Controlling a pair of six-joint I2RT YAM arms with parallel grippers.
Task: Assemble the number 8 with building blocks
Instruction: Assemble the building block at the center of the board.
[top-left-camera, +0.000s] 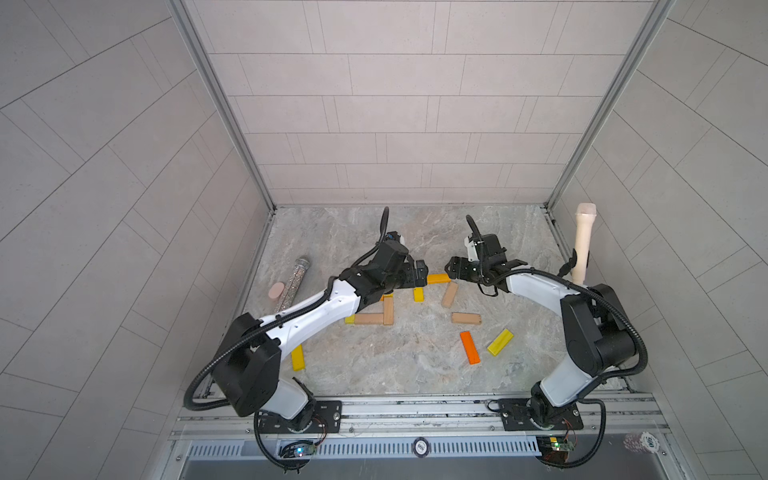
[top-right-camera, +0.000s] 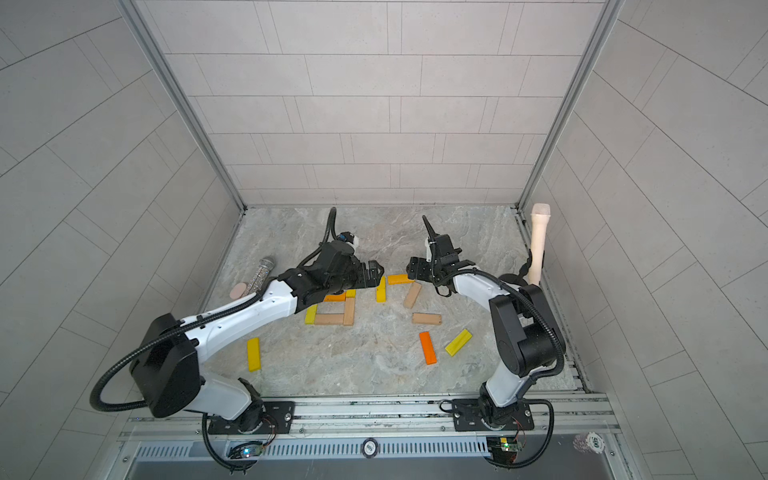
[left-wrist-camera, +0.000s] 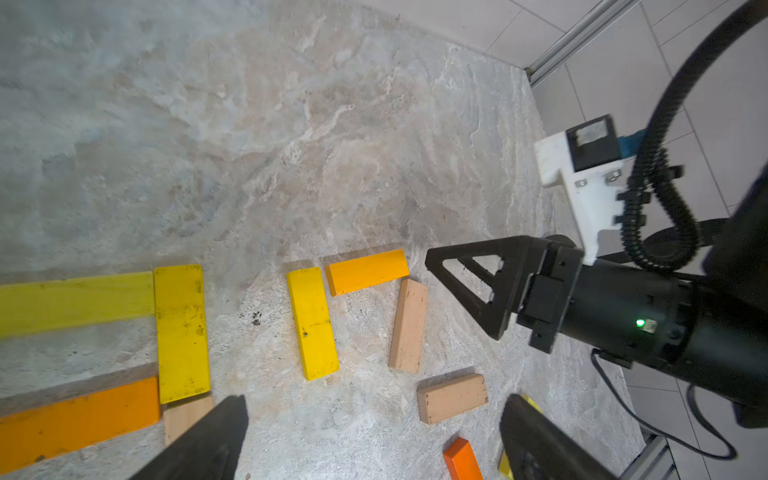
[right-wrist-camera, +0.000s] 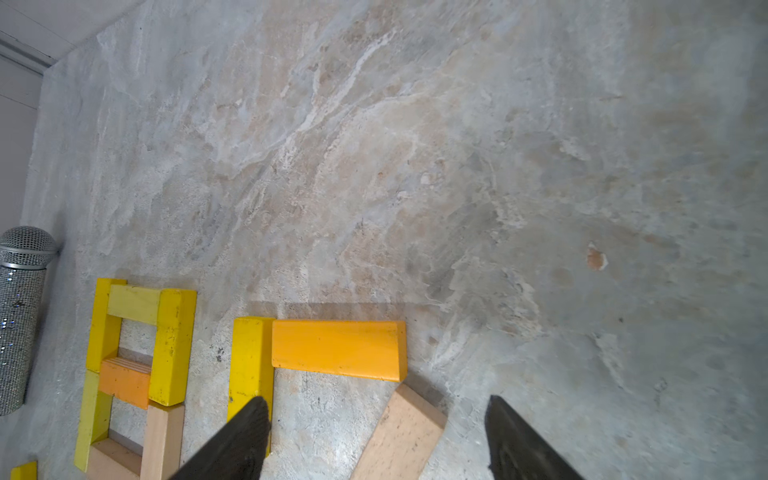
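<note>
Building blocks lie on the marble floor. A fully built figure 8 of yellow (right-wrist-camera: 172, 345), orange (right-wrist-camera: 124, 380) and tan (top-right-camera: 328, 319) blocks sits under my left forearm. Beside it a yellow block (top-left-camera: 418, 294) and an orange-yellow block (top-left-camera: 438, 278) meet in a corner. My right gripper (right-wrist-camera: 377, 398) is open and hangs over a tilted tan block (right-wrist-camera: 401, 436) without touching it. My left gripper (left-wrist-camera: 376, 397) stands open over blocks, facing the right gripper (top-left-camera: 451, 268). Loose tan (top-left-camera: 466, 318), orange (top-left-camera: 470, 347) and yellow (top-left-camera: 500, 342) blocks lie nearer the front right, and one more yellow block (top-left-camera: 298, 358) at the front left.
A glittery silver microphone (top-left-camera: 291, 282) and a pink oval object (top-left-camera: 276, 289) lie by the left wall. A cream microphone (top-left-camera: 583, 245) stands on a holder at the right wall. The arm bases sit on a metal rail (top-left-camera: 415, 411) along the front edge.
</note>
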